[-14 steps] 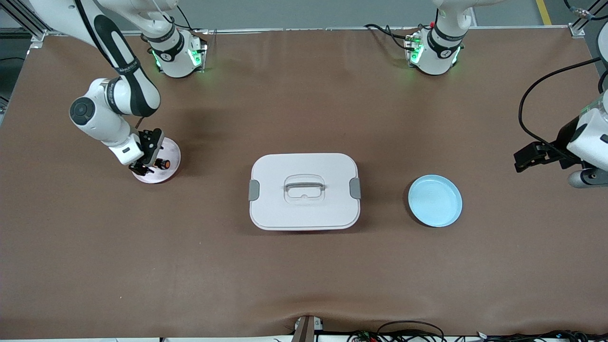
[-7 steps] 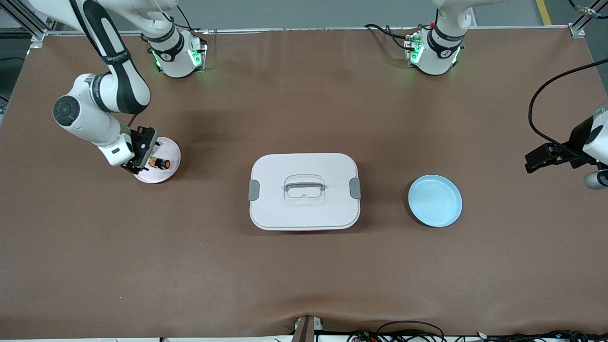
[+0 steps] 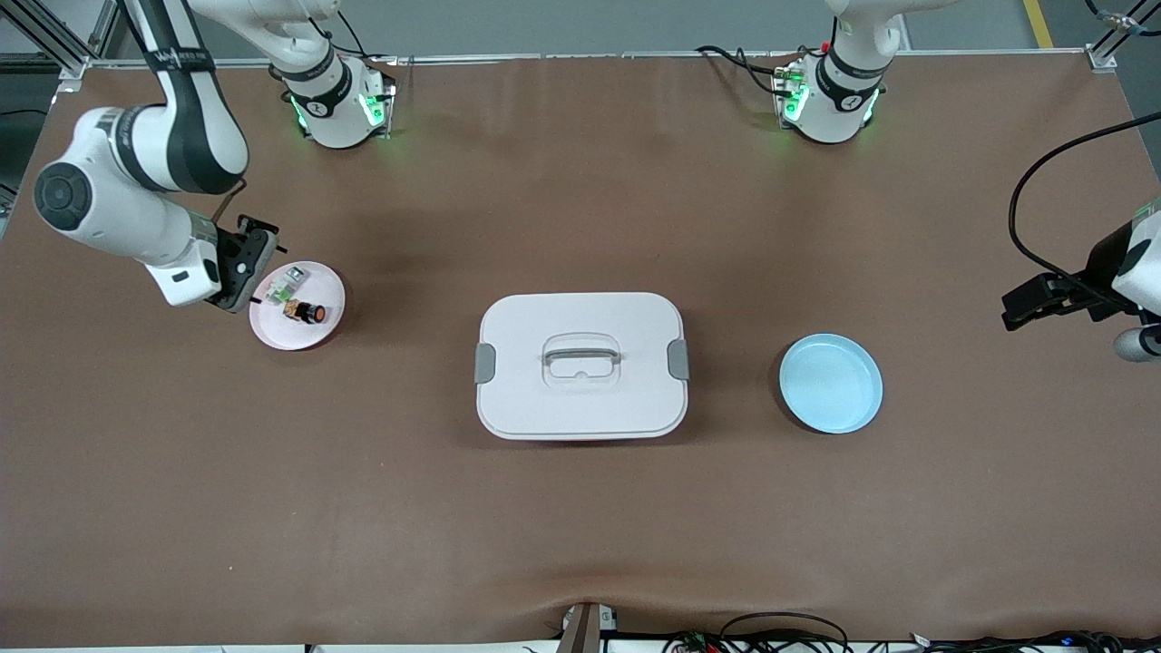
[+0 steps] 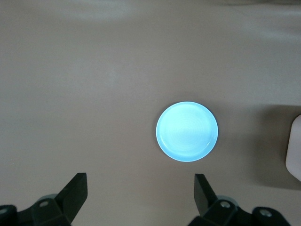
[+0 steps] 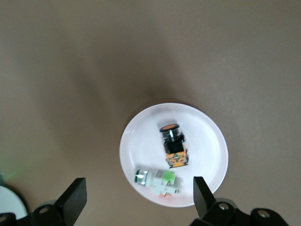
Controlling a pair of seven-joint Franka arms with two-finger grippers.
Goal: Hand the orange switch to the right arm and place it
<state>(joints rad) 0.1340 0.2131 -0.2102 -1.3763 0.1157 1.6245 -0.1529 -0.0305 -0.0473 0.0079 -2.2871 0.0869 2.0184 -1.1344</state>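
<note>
The orange switch (image 3: 309, 313) lies on its side on the pink plate (image 3: 319, 292), beside a small grey-white piece with a green part (image 3: 283, 292). My right gripper (image 3: 238, 283) is open and empty, up in the air over the table just off the plate's edge toward the right arm's end. In the right wrist view the switch (image 5: 173, 143) and the plate (image 5: 141, 136) show between the open fingers of the right gripper (image 5: 138, 193). My left gripper (image 3: 1020, 304) waits open and empty at the left arm's end; it also shows in the left wrist view (image 4: 140, 186).
A white lidded box (image 3: 580, 365) with a handle stands mid-table. A blue plate (image 3: 830, 382) with nothing on it lies between the box and the left arm's end; it also shows in the left wrist view (image 4: 187, 132). Cables run along the table's near edge.
My right gripper has risen and drawn away from the pink plate toward the right arm's end, leaving the orange switch lying on the plate. My left arm has drawn back slightly.
</note>
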